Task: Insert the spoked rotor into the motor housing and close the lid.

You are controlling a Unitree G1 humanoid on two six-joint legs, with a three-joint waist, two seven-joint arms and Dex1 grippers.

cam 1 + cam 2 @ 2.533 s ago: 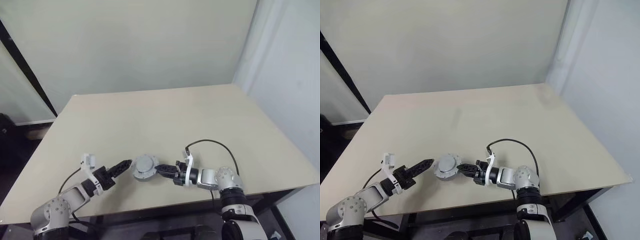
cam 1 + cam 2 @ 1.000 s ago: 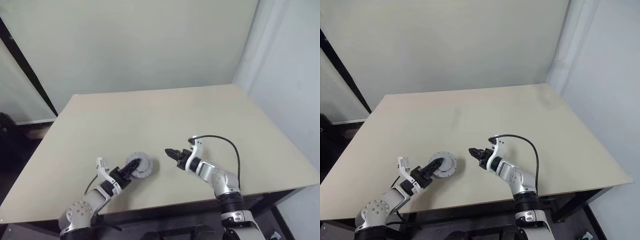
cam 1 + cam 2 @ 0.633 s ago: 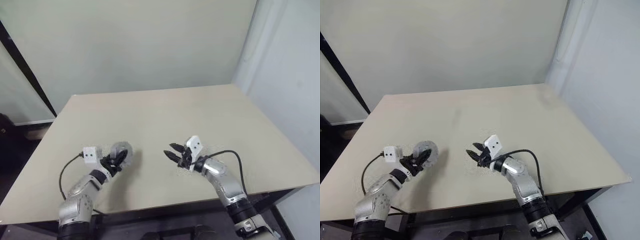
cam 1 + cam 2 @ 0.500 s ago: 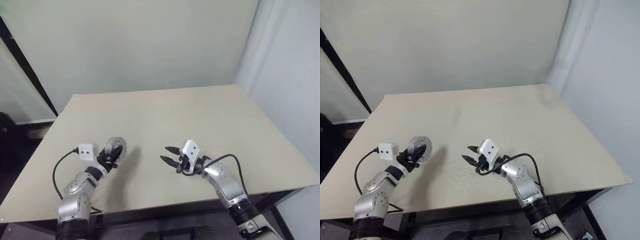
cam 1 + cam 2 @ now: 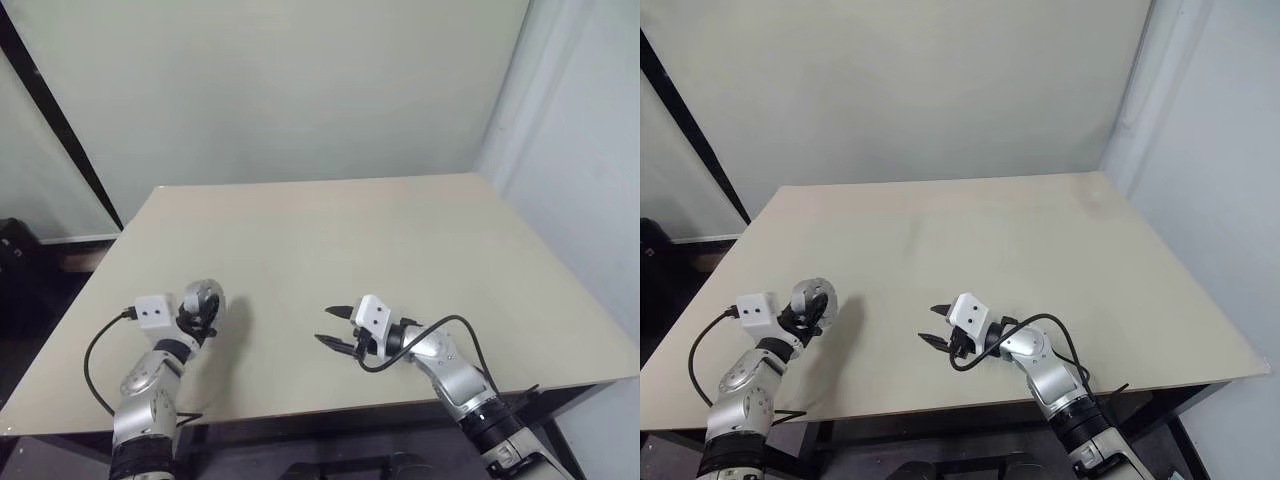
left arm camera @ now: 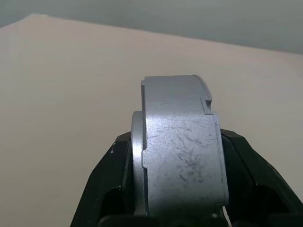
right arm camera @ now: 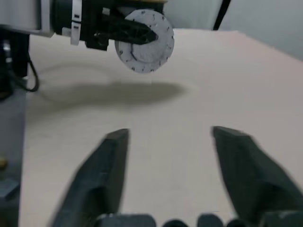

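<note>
The bench is sitting pretty bare around both hands, just a pale beige top with a faint wood-ish grain, and nothing is getting in the way between them. The left hand is clamping its two black fingers on a round silver-grey metal piece, which I'm calling the motor housing with the lid presumably on it, though I can't actually tell from these shots whether the lid or the rotor is in there. It's being held up off the bench, standing on edge, with its shadow falling on the wood just beside it. The right hand is hanging well apart from it with its fingers spread wide and gripping nothing. Head views are only giving a small grey blob at the left hand, so the wrist cams are doing the real work here. The left wrist view is looking at the part edge-on: a thick brushed rim covered in fine scratches, with a stepped notch and a thinner flange, wedged between the two black fingers. The right wrist view is showing the flat face instead: a pale round disc with a ring of tiny dark dots near the edge and a raised centre, with one of the left hand's fingers lying across it.
</note>
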